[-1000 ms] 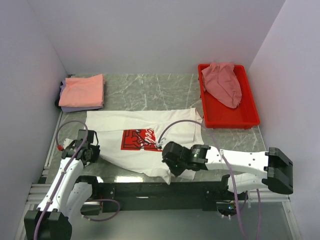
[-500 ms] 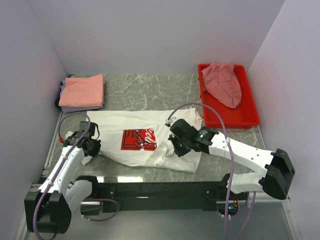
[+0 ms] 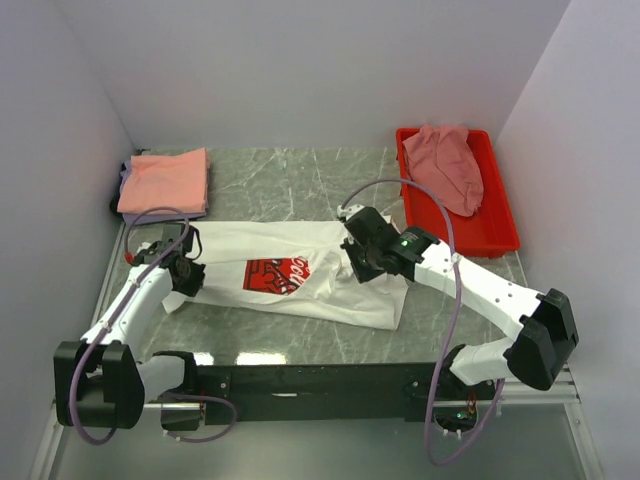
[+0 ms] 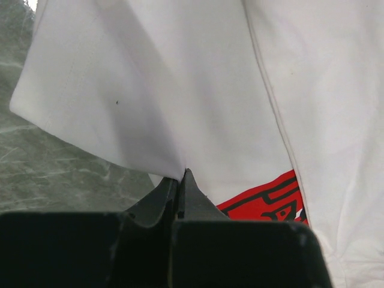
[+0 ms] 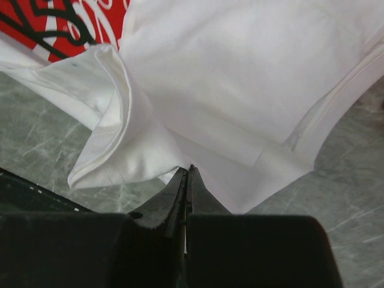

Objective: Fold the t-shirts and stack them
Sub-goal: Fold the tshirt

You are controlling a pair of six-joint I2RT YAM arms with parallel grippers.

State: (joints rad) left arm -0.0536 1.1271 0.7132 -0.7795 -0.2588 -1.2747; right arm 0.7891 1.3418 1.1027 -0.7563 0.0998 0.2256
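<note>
Mid-fold on the white t-shirt [image 3: 300, 285]: lies flat on the marble-patterned table [image 3: 280, 190] at the centre of the top view, long axis running left to right, red print [image 3: 275, 275] facing up near the middle. Pinched tight in the left gripper [image 3: 185, 272] at the shirt's left end, with a fold of white cloth caught right at the closed tips in the left wrist view. Pinched likewise in the right gripper [image 3: 362, 262] toward the right end, cloth bunched into a loop at the tips in the right wrist view. Stretches between the two pincers, so neither arm the nearer: one at each end, a loose corner trailing toward lower right. Probably calls for both ends carried together across the long axis and kept level, to avoid a skewed crease. Elsewhere: salmon-orange tee [image 3: 165, 180] folded on a lavender tee [image 3: 140, 213] at upper left; dusty-pink tee [image 3: 445, 165] heaped in the red tray [image 3: 470, 240] at upper right.
</note>
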